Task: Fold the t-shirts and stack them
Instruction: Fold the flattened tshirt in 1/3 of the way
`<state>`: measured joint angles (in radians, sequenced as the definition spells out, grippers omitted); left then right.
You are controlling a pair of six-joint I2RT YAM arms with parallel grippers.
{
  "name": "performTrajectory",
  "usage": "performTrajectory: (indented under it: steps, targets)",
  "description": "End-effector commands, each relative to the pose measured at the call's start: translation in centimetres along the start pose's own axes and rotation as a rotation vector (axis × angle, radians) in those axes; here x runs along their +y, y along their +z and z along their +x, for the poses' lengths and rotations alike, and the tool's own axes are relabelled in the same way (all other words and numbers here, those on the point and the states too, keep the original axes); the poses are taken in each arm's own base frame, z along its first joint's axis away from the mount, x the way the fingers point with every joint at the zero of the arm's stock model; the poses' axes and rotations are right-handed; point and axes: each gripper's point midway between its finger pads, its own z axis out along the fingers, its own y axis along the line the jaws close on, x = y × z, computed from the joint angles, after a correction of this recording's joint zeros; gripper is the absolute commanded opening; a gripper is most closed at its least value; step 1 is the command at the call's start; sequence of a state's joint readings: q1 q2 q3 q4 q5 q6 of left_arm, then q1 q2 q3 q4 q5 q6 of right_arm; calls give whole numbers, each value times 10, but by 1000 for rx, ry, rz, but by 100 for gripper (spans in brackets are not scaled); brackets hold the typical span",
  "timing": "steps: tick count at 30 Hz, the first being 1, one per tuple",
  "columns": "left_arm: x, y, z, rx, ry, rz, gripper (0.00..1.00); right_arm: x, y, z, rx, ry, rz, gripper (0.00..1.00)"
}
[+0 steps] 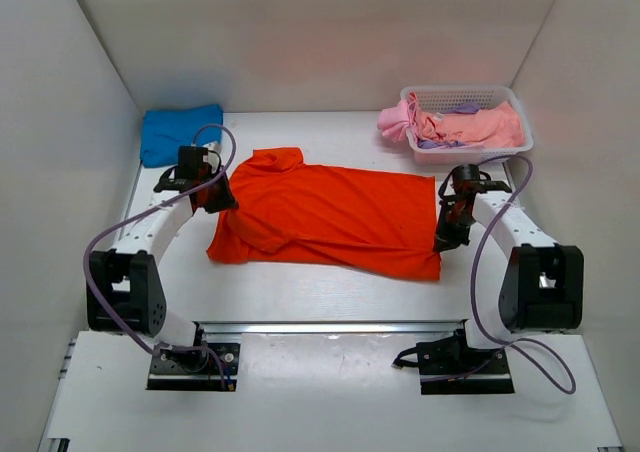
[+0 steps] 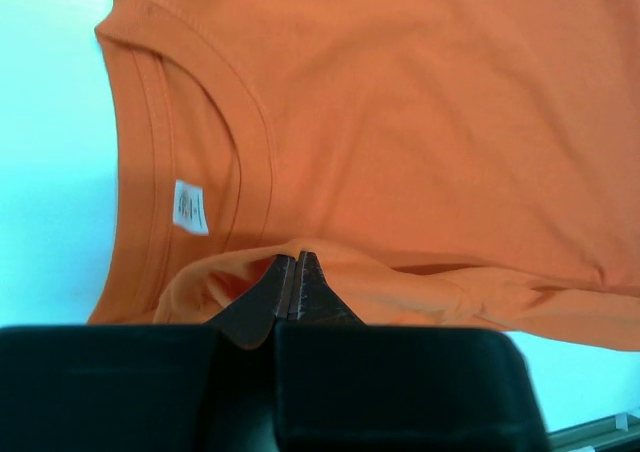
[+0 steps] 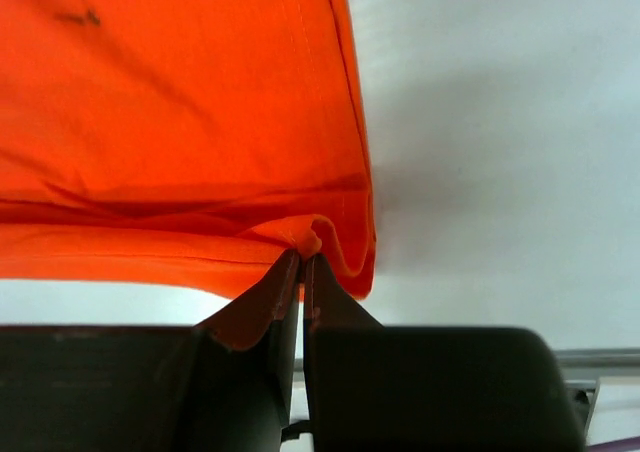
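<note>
The orange-red t-shirt (image 1: 330, 217) is lying spread across the middle of the worktop, with the left gripper (image 2: 297, 262) pinching a fold beside its collar and the right gripper (image 3: 303, 257) clamping its hem corner. A folded blue t-shirt (image 1: 180, 132) is sitting in the far left corner, while pink and lilac t-shirts (image 1: 480, 127) are filling the basket (image 1: 450, 90) in the far right corner.

Bright orange-red cloth t-shirt (image 1: 330, 217) lies spread across the middle of white flat table (image 1: 300, 297), collar end to the L. Folded bright blue cloth t-shirt (image 1: 180, 132) sits behind it, far L corner. White plastic lattice basket (image 1: 428, 98) is in far R corner w/ pale pink cloth t-shirts (image 1: 485, 127) and prob. a lilac one (image 1: 465, 107) inside. L gripper (image 1: 217, 198) pinches the spread shirt's L edge, R gripper (image 1: 443, 241) its near R corner.
</note>
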<state>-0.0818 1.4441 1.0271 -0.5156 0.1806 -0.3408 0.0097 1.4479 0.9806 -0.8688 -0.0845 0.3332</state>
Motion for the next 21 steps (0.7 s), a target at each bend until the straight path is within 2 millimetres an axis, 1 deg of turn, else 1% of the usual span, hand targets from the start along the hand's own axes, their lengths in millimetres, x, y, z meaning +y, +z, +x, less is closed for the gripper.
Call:
performTrajectory:
  steps: [1,2,3,4,9,10,11,12,13,14,15,16,17,18,20,21]
  targets:
    - [-9,1,-31,-74,16,23,0,-1,2,-24,-48,-18,17,0]
    - [-7,6,-29,-59,12,17,0,0,5,-27,-46,-15,19,0]
    - [-7,7,-33,-68,14,12,0,0,7,-27,-44,-19,25,0]
    - [-7,11,-34,-60,9,13,0,-6,8,-34,-53,6,31,0]
    - [-10,23,-43,-52,17,20,0,-9,19,-42,-54,5,43,0]
    - [-11,27,-43,-46,21,22,0,-4,19,-50,-78,-3,36,0]
    - [-8,29,-44,-40,16,18,4,-5,19,-55,-87,4,43,2]
    - [-12,30,-47,-41,21,35,15,-7,20,-56,-88,0,53,8]
    - [-12,33,-46,-31,25,31,22,-6,21,-59,-88,-4,55,17]
    - [-11,32,-50,-40,29,31,33,-5,17,-65,-110,-6,60,20]
    - [-9,32,-51,-41,23,23,38,-1,18,-64,-111,-7,53,27]
    - [-7,31,-53,-44,16,22,38,-5,10,-74,-152,-9,87,33]
    - [-6,28,-50,-45,16,17,41,-10,4,-79,-177,-6,114,35]
    - [-4,27,-51,-48,16,9,42,-1,3,-79,-190,-28,112,39]
    - [-3,20,-46,-47,25,-4,42,3,-7,-82,-230,-40,133,41]
    - [-6,13,-46,-61,30,7,40,6,-14,-83,-250,-49,126,40]
